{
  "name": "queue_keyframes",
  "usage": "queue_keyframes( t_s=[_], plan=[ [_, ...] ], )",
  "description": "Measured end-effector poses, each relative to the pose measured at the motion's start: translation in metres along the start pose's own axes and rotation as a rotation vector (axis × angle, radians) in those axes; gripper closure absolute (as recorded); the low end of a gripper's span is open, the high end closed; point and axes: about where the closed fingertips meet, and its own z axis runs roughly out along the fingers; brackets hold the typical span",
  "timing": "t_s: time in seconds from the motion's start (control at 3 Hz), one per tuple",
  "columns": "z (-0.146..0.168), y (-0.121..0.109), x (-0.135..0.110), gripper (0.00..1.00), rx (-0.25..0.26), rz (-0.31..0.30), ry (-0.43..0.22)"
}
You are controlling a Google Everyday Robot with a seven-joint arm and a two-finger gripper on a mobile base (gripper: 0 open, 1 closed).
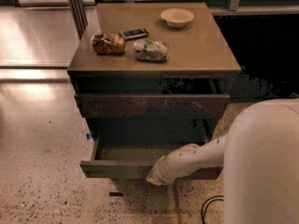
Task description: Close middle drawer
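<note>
The middle drawer is a wide, shallow, dark olive-brown drawer. It stands partly pulled out of the cabinet, low in the camera view, and its smooth inner floor shows. My gripper is at the end of the white arm, pressed against the drawer's plain front strip right of its middle. My arm's wrist hides the part of the strip behind it.
Above the open drawer is a reddish-brown scuffed drawer front, shut. The cabinet top holds a bowl, a brown snack bag, a dark flat device and a pale packet. A black cable lies on the speckled floor.
</note>
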Motion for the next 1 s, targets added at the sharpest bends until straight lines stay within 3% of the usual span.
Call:
queue_keyframes(
  t_s=[0.67, 1.0],
  plan=[
    [-0.004, -0.026, -0.010, 1.00, 0.054, -0.006, 0.000],
    [-0.007, -0.054, -0.025, 1.00, 0.102, -0.011, -0.013]
  ],
)
